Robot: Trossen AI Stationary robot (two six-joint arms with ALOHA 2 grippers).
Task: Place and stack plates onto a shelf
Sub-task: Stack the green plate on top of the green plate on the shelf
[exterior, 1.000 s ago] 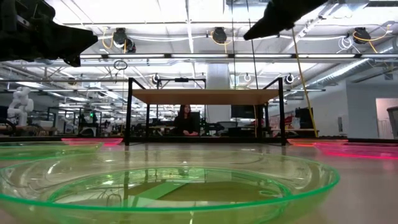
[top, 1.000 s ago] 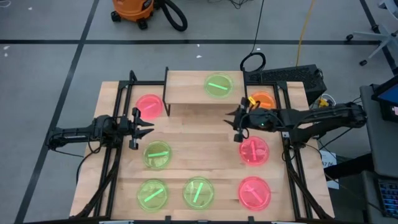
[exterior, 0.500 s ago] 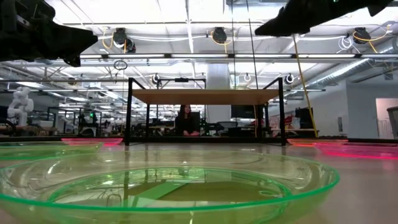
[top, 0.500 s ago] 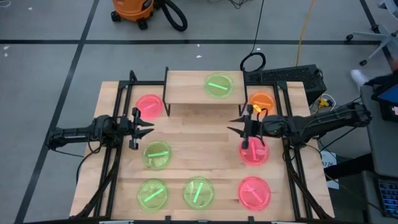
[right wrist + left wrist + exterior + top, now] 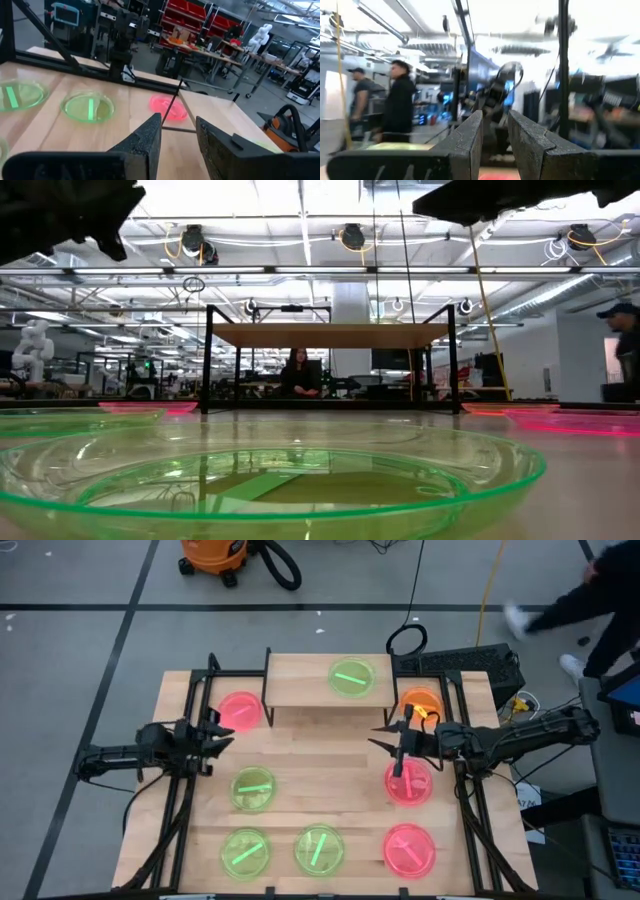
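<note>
We see one green plate [image 5: 351, 677] already on the shelf [image 5: 300, 690], upper centre — the rest lie flat on the table [image 5: 330, 790], ready for pickup. Our right gripper [image 5: 397, 747] hovers above a pink plate [image 5: 409, 783], fingers parted, empty; our left gripper [image 5: 212, 734] waits mid-left — fingers slightly apart, holding nothing.

arms: 2, dark, slim, jointed | left gripper [image 5: 222, 735]: black fingers | right gripper [image 5: 385, 748]: black fingers

Both arms raised; left gripper [image 5: 215, 735], right gripper [image 5: 393, 748] fingers parted
</note>
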